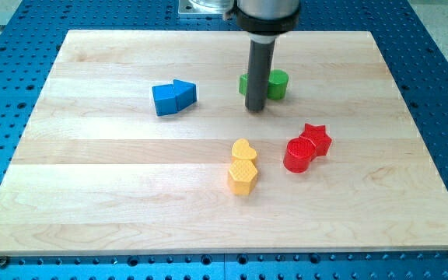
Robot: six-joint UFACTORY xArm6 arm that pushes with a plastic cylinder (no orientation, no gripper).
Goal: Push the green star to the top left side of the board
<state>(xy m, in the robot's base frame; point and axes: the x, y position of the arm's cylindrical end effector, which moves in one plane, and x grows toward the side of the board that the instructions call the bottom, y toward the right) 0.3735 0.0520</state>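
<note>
One view, raised, angled down over whole board [92, 202], moderately near

The rod rising from my tip [256, 109] crosses in front of the green blocks, so the green block [243, 82] just behind it to the view's left shows only as a thin sliver, its shape impossible to make out; it may be the star, but I cannot tell. The green cylinder [278, 83] just to the view's right of the end effector has its near-left edge covered by the same rod. Above the rod, the arm's dark housing [266, 14] is cut off by the view's top edge.
</note>
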